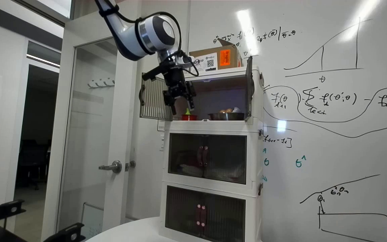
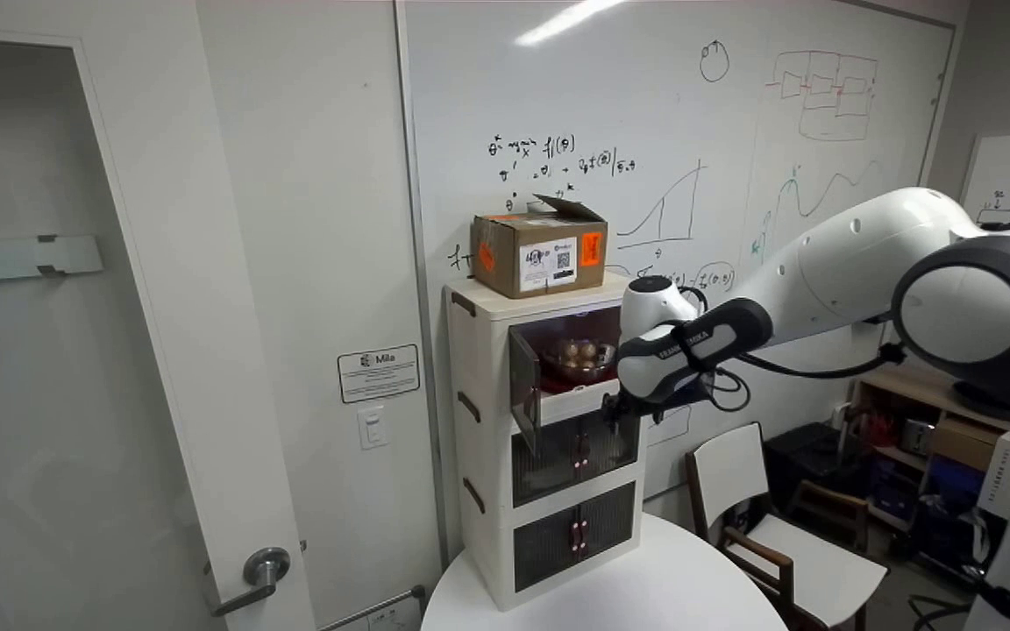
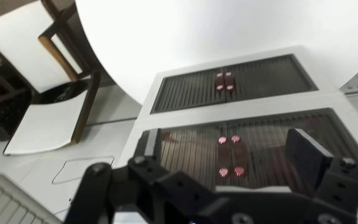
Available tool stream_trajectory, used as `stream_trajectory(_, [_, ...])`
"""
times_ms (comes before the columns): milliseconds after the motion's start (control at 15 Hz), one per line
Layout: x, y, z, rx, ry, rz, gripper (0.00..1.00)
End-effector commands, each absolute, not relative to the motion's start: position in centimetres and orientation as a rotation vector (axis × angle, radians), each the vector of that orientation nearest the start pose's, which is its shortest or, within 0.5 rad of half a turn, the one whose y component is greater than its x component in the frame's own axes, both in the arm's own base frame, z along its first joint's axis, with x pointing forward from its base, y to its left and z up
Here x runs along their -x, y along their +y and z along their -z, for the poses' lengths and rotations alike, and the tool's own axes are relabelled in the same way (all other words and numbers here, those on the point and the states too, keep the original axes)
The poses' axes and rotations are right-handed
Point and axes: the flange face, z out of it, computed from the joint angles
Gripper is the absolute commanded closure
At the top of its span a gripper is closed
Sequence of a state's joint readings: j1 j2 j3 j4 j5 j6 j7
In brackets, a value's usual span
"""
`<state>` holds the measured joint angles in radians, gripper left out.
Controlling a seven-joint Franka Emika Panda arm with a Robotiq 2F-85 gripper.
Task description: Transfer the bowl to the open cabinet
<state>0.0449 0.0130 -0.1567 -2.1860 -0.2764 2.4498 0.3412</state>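
Two fingers spread | bowl inside open cabinet | cardboard box atop

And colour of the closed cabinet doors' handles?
Dark reddish-brown handles with pink caps, clearest in the wrist view.

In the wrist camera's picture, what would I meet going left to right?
Brown wooden chair with white seat and back, one black fingertip of the open jaws, dark red door handles with round pink studs, the jaws' second black fingertip.
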Motion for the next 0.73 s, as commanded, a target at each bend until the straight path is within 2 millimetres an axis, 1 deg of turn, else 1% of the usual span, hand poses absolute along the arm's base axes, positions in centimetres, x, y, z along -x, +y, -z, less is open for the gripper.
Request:
stream_trajectory(0, [-50.8, -6.6, -39.3, 3.101, 0.431, 0.263, 0.0])
stream_trajectory(67, [-50.0, -6.9, -38.7, 3.053, 0.434, 0.211, 0.0])
stream_trajectory(200, [-48.6, -7.7, -38.0, 3.012, 0.446, 0.129, 0.0])
stream_trajectory(333, [-47.7, -8.7, -37.8, 3.016, 0.464, 0.067, 0.0])
stream_trajectory(400, [-49.1, -8.2, -37.3, 3.039, 0.468, 0.107, 0.0])
stream_trajectory(533, [-48.5, -8.8, -37.4, 3.035, 0.482, 0.079, 0.0])
stream_trajectory(667, [-48.4, -8.9, -37.5, 3.034, 0.484, 0.079, 0.0])
